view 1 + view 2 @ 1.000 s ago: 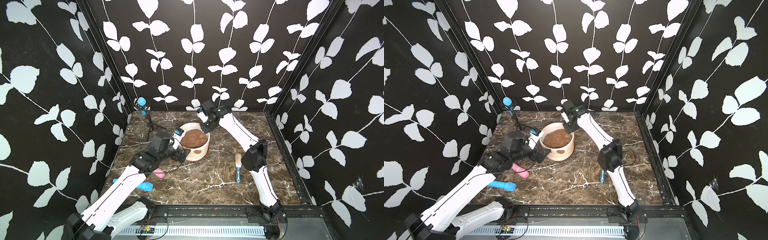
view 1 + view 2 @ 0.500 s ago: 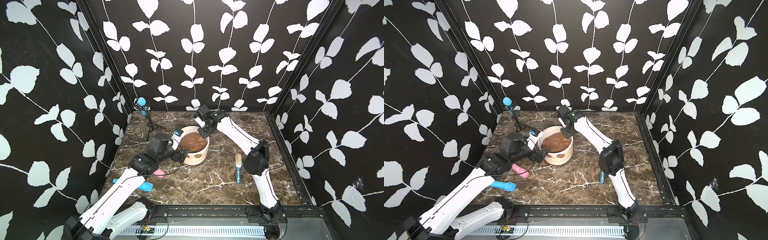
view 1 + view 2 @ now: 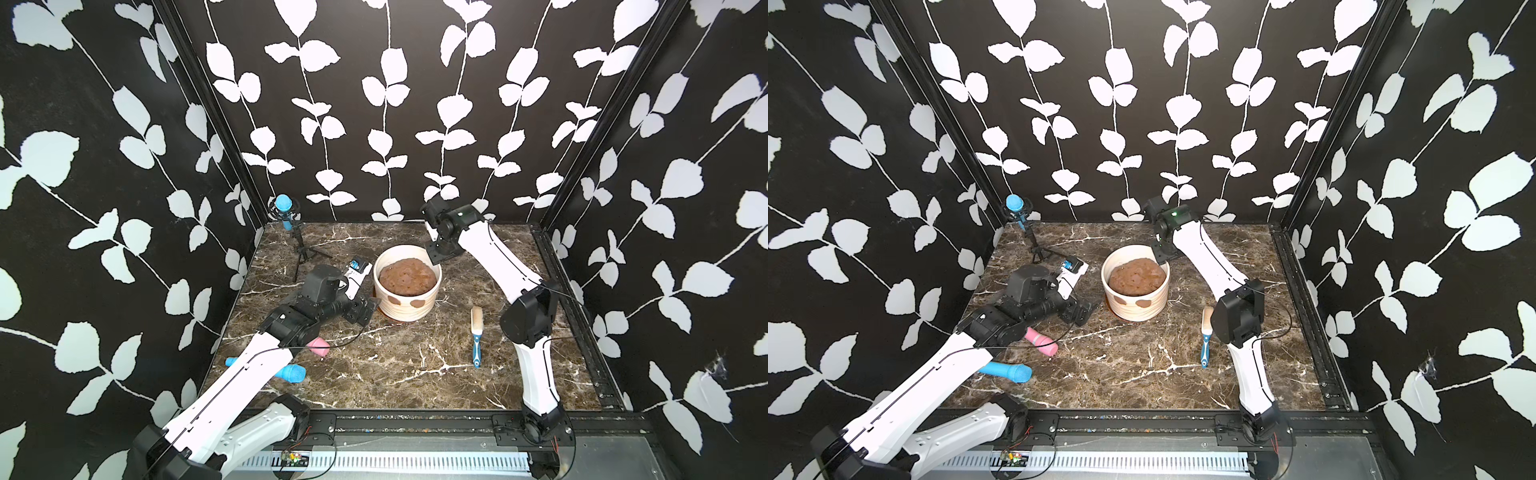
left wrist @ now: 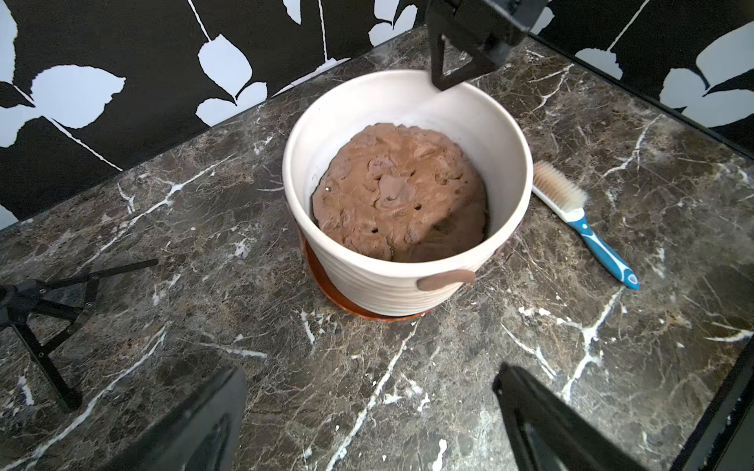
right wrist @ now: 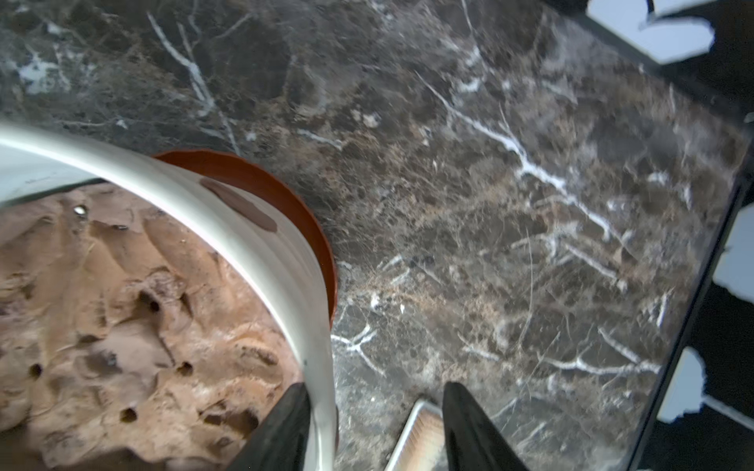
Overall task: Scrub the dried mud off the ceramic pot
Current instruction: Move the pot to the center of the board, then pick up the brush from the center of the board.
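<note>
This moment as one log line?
left fingers open near pot | right fingers open astride rim | mud on pot | brush on table

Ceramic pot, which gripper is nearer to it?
Right. The right gripper straddles the far rim of the ceramic pot, jaws open; the left gripper sits open beside its wall, not touching.

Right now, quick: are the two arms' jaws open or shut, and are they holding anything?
Left gripper: jaws wide open, holding nothing.
Right gripper: jaws open, astride the rim of the pot, not clamping it.
</note>
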`<state>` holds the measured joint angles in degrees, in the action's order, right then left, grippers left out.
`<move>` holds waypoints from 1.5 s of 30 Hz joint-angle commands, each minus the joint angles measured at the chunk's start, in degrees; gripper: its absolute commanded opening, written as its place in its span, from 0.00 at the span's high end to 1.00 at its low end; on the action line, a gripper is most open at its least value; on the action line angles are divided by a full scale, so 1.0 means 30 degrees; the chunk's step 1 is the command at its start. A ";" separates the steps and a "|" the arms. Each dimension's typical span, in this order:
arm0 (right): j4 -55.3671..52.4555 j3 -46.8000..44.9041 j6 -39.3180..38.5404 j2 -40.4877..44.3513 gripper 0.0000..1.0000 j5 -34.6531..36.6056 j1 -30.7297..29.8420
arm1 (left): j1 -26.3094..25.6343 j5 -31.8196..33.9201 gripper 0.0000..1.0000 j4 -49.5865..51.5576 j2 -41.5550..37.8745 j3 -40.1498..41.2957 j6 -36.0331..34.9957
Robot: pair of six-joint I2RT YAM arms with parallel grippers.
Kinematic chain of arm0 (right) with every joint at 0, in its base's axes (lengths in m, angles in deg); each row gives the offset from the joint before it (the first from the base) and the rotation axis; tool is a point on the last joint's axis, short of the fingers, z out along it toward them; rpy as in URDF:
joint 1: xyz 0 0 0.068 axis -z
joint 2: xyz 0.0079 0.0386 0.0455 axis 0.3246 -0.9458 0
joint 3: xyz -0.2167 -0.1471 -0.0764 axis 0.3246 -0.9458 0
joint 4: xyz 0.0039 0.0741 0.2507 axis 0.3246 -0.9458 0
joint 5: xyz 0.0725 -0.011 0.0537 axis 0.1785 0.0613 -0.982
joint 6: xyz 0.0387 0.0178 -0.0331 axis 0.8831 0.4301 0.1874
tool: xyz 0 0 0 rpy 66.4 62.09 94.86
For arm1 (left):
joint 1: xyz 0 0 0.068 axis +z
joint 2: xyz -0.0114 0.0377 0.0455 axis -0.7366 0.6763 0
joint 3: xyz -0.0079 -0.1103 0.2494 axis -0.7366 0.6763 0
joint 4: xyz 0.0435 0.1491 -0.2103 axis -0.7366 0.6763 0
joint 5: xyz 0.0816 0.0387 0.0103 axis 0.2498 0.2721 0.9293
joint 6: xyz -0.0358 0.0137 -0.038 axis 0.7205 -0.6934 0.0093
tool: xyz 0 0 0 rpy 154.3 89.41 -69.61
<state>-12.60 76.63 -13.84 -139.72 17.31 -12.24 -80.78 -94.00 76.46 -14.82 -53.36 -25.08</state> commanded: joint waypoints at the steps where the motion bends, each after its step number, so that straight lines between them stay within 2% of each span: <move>1: -0.0858 -0.0890 0.1821 0.2279 0.39 -0.0440 0.0139 | -0.0048 -0.0386 0.02 -0.0311 0.0100 0.0055 -0.0091; 4: -0.0371 -0.2292 0.2530 0.4222 0.34 -0.1651 0.0138 | -0.0048 -0.0486 0.02 -0.0257 0.0187 0.0049 -0.0069; 7: 0.0477 -0.4971 0.4211 0.6822 0.27 -0.1137 0.0154 | -0.0048 -0.0590 0.02 -0.0184 0.0407 -0.0003 -0.0069; 12: 0.3901 -1.3087 0.6531 1.2699 0.23 -0.0569 0.0451 | -0.0032 -0.1263 0.02 0.0569 0.1453 -0.0632 -0.0131; 15: 0.6357 -1.8816 0.6734 1.5798 0.22 -0.0387 0.0837 | -0.0048 -0.1848 0.02 0.0607 0.1790 -0.0742 -0.0098; 18: 0.7845 -2.2951 0.6457 1.7255 0.21 -0.0696 0.1145 | -0.0048 -0.2201 0.01 0.0554 0.1750 -0.0686 -0.0182; 22: 1.0056 -2.5566 0.6358 1.6322 0.18 -0.2107 0.1398 | -0.0055 -0.2045 0.02 0.0508 0.1436 -0.0579 -0.0343; 26: 1.1579 -2.6166 0.6576 1.4142 0.17 -0.1375 0.1804 | -0.0055 -0.1711 0.01 0.0564 0.1361 -0.0506 -0.0433; 31: 1.3582 -2.6256 0.6624 1.2084 0.23 -0.2360 0.2235 | -0.0048 -0.1667 0.01 0.0623 0.1479 -0.0548 -0.0453; 34: 1.3963 -2.6102 0.6648 1.1007 0.27 -0.1889 0.2257 | -0.0048 -0.1633 0.02 0.0635 0.1458 -0.0584 -0.0450; 39: 1.4532 -2.6177 0.5948 0.9539 0.44 -0.1156 0.2325 | -0.0048 -0.1248 0.01 0.0552 0.1063 -0.0476 -0.0380; 41: 1.4505 -2.6137 0.5593 0.9295 0.53 -0.1072 0.2329 | -0.0048 -0.1167 0.01 0.0464 0.0915 -0.0436 -0.0372; 45: 1.4780 -2.6334 0.4532 1.0207 0.72 -0.1539 0.2292 | -0.0048 -0.1093 0.02 0.0250 0.0662 -0.0411 -0.0016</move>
<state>31.38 -1.84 2.61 -110.48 12.27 -5.48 -80.78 -97.85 77.81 -11.15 -53.93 -25.64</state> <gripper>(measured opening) 0.335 0.985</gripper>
